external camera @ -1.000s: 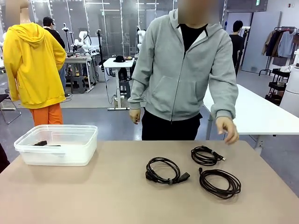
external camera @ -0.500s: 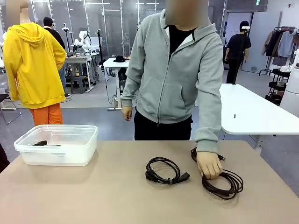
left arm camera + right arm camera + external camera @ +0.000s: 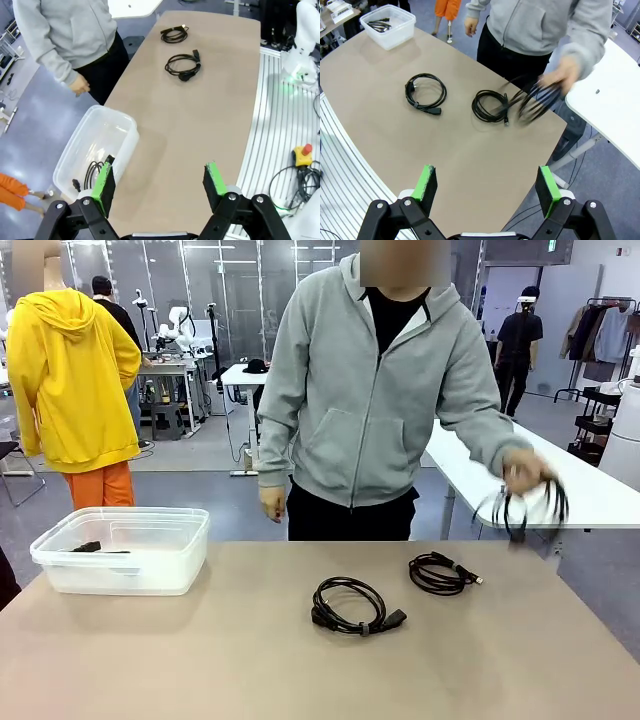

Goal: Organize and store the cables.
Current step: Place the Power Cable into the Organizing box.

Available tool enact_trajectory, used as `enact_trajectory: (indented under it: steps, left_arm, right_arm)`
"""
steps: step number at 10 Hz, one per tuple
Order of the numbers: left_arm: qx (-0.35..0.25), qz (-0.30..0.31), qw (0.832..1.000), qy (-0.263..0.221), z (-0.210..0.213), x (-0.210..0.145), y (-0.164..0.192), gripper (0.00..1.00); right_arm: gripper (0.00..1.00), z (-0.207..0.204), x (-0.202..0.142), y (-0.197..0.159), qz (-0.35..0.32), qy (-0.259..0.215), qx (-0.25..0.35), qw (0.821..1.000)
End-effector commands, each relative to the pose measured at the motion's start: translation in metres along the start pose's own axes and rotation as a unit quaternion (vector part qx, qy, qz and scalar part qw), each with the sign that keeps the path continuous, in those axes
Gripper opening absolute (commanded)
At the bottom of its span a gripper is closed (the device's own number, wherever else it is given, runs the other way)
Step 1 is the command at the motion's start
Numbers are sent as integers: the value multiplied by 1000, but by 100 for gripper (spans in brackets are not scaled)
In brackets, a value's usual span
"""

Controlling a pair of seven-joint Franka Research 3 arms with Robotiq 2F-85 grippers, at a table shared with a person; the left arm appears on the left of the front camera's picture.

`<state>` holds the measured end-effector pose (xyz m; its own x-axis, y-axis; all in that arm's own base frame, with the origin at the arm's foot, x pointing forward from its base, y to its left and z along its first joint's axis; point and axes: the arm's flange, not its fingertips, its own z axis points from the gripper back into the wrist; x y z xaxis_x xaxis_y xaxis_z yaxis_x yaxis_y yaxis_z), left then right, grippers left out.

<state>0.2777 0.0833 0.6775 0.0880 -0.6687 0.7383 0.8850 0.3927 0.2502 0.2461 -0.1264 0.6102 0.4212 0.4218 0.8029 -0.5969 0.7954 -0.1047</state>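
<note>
Two coiled black cables lie on the beige table: one with chunky plugs near the middle, and a smaller coil to its right. The person's hand holds a third black coil in the air, blurred, beyond the table's right side. My left gripper is open high above the table's left end. My right gripper is open high above the table's right part. Neither holds anything.
A clear plastic bin stands at the table's far left with black cable in it. A person in a grey hoodie stands at the far edge. A white table sits behind on the right.
The person's hand came down onto the rightmost coil, gripped it, and has lifted it off the table up and to the right. Two coils stay put.
</note>
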Motion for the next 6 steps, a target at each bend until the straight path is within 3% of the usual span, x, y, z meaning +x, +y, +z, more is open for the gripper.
enact_trajectory:
  steps: [1, 5, 6]
  left_arm:
    - [-2, 2, 1000, -7, 0, 1, -1, 90]
    - [-2, -1, 1000, -1, -1, 1, 0, 90]
    - [-28, -50, 998, 11, -27, 33, -14, 90]
  right_arm:
    - [100, 0, -1, 0, -1, -1, 0, 1000]
    - [100, 0, -1, 0, -1, -1, 0, 1000]
    - [100, 0, -1, 0, -1, -1, 0, 1000]
